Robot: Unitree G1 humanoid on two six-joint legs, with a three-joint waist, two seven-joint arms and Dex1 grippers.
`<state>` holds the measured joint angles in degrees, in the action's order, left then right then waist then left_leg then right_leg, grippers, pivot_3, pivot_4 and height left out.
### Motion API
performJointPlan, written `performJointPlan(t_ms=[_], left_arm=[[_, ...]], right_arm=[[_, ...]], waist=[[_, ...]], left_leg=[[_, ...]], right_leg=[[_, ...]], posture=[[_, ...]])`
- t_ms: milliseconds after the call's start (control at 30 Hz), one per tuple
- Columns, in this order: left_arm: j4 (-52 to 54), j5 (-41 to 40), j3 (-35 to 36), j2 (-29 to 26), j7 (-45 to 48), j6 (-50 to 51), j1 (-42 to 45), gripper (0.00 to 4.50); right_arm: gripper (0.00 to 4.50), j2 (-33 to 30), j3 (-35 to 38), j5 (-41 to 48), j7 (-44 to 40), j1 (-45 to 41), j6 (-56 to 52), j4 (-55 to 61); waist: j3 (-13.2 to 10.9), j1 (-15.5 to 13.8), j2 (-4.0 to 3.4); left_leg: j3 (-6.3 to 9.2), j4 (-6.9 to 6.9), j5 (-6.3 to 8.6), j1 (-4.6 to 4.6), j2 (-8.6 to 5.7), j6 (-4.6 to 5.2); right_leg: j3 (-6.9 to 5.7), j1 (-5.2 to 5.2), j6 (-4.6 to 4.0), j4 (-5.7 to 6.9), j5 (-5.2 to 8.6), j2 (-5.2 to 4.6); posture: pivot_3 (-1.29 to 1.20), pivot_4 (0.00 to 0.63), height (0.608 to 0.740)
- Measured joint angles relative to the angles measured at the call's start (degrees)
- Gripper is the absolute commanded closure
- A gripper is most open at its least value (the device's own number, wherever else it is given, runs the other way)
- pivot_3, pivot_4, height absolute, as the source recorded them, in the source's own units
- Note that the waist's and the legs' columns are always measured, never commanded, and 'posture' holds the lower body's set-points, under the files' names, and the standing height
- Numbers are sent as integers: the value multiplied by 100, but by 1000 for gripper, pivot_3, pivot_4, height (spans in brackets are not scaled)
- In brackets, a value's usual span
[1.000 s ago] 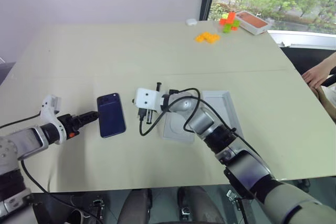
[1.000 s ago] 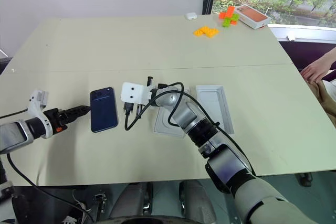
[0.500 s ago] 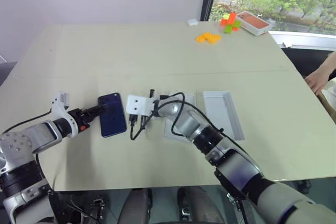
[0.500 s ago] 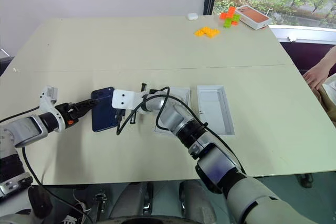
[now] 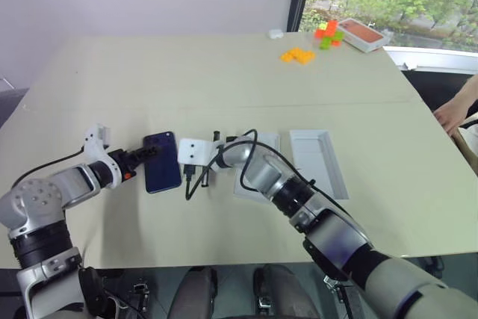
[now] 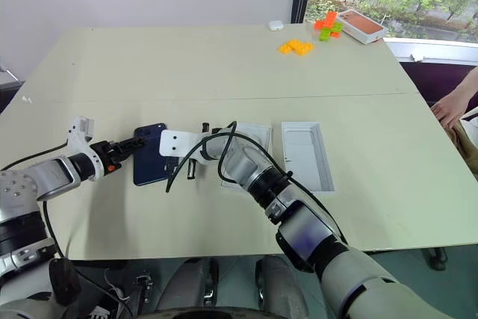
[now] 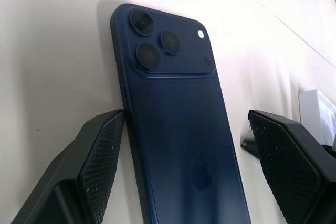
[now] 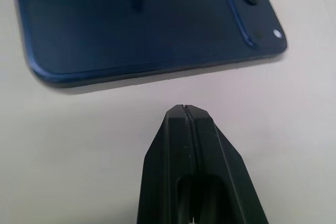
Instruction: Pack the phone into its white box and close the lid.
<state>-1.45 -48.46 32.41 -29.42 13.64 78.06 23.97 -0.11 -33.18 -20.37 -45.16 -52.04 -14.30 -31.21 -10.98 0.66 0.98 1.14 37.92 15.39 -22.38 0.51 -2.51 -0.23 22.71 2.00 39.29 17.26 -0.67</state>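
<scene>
Phone (image 5: 162,162): dark navy smartphone lying back-up on the bench (image 5: 224,87), its triple camera cluster at the far corner; this is the landmark for the lines below.
Left end effector (image 7: 189,145): fingers spread wide, one on either long side of the phone; the finger (image 7: 100,153) on the outer side looks to touch the phone's edge, the other stands a little apart from it, so the phone is straddled, not pinched.
Right end effector (image 8: 185,109): fingers pressed together into one closed tip, empty, set low over the bench just beside the phone's long edge on the side away from the left end effector; a narrow strip of bare bench lies between tip and phone.
White box (image 6: 250,137): shallow white tray on the bench beyond the right end effector from the phone, largely covered by the right arm and its cable; its inner floor cannot be made out.
Lid (image 6: 305,156): deeper white tray, open side up, plain white inside, lying just beside the white box on the side farther from the phone, parallel to it.
Building blocks (image 5: 296,54): orange cluster well apart from the phone, toward the far window corner of the bench, with red and green ones (image 5: 326,32) near it.
Orange-topped box (image 5: 361,33): next to those blocks, farthest from the phone.
Person's hand (image 5: 453,113): at the bench's right side, well apart from the phone.
</scene>
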Motion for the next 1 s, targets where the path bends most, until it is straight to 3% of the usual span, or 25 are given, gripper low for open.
performJointPlan(t_ms=[400, 1000], left_arm=[[167, 180, -650, 89, 480, -27, 103, 534], [60, 219, -815, -26, 778, 107, 179, 534]], right_arm=[[4500, -294, 100, 153, -318, 154, -279, 396], [4500, -427, 19, -149, 195, -18, 343, -71]], waist=[[5, -18, -7], [5, 1, -7]], left_leg=[[2, 0, -1, 0, -10, 2], [4, -1, -2, 1, -9, 4]], right_leg=[[-1, -8, 1, -13, 0, -11], [-1, -8, 1, -12, 1, -10]], posture=[[0, 150, 740], [0, 150, 740]])
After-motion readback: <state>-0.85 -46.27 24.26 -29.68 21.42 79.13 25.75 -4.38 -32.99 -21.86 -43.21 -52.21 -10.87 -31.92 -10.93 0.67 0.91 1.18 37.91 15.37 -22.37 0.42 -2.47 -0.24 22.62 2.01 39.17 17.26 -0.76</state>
